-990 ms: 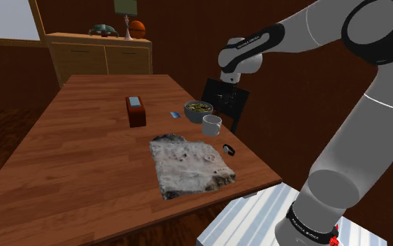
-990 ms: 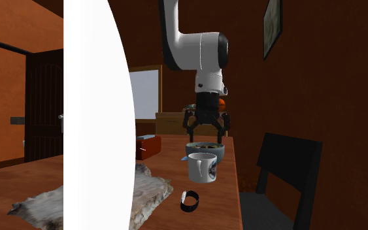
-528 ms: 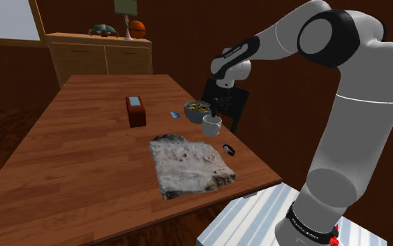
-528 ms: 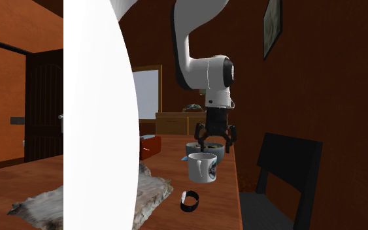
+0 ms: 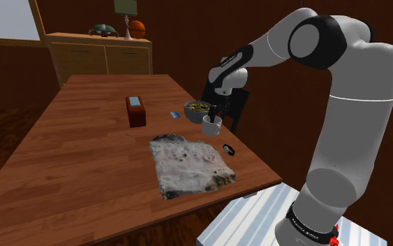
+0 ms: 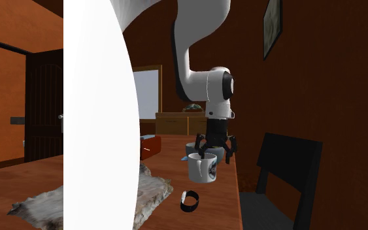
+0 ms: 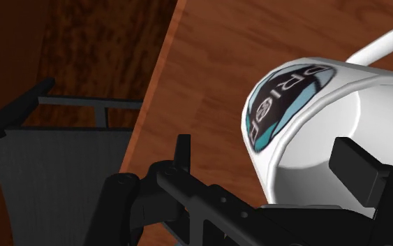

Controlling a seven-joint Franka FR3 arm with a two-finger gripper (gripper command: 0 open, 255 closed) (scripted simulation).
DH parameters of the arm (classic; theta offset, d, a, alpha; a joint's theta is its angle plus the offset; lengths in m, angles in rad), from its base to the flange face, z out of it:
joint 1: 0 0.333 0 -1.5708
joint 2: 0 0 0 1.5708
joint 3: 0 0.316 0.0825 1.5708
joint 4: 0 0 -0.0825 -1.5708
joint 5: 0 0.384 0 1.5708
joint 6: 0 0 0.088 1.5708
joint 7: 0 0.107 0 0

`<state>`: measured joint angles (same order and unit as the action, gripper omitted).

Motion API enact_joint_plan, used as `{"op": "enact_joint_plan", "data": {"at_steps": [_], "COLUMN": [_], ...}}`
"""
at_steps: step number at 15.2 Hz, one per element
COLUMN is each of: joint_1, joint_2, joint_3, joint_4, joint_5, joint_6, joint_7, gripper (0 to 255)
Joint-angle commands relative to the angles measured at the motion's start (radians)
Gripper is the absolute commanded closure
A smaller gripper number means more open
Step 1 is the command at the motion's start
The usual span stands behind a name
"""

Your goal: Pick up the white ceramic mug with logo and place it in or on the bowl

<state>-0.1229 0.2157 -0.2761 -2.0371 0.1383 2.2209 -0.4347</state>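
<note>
Mug (image 5: 211, 126), white, with round teal-and-black logo: set upright on wooden table (image 5: 83, 140) by the edge at the shoulder view's right, just on the near side of bowl (image 5: 197, 109). Gripper (image 6: 216, 154): fingers held apart at mug rim, nothing clasped.

Pincer (image 6: 214, 154) sits low at the mug (image 5: 211, 126), fingers apart. Bowl (image 5: 197, 109) stands just beside the mug, on its far side in the shoulder view. I read open air above the bowl only. Dark chair (image 5: 231, 105) stands close off the counter (image 5: 83, 140) edge, beside the wrist, so that side is tight. Black ring (image 5: 227, 149) lies near the edge, toward the stand. Mottled cloth (image 5: 188, 164) lies flat near the mug. Brown box (image 5: 136, 111) and small blue card (image 5: 174, 114) sit at the shoulder view's left of the bowl, with broad bare counter beyond them.
</note>
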Motion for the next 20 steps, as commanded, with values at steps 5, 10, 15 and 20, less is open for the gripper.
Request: {"op": "enact_joint_plan", "data": {"at_steps": [5, 10, 15, 20], "joint_1": [0.001, 0.001, 0.001, 0.003], "joint_2": [0.001, 0.001, 0.001, -0.028], "joint_3": [0.001, 0.001, 0.001, -0.003], "joint_4": [-0.004, -0.004, -0.004, 0.017], "joint_5": [0.001, 0.001, 0.001, -0.013], "joint_6": [0.006, 0.005, 0.005, -0.042], "joint_7": [0.000, 0.000, 0.000, 0.011], "gripper": [0, 255, 255, 255]}}
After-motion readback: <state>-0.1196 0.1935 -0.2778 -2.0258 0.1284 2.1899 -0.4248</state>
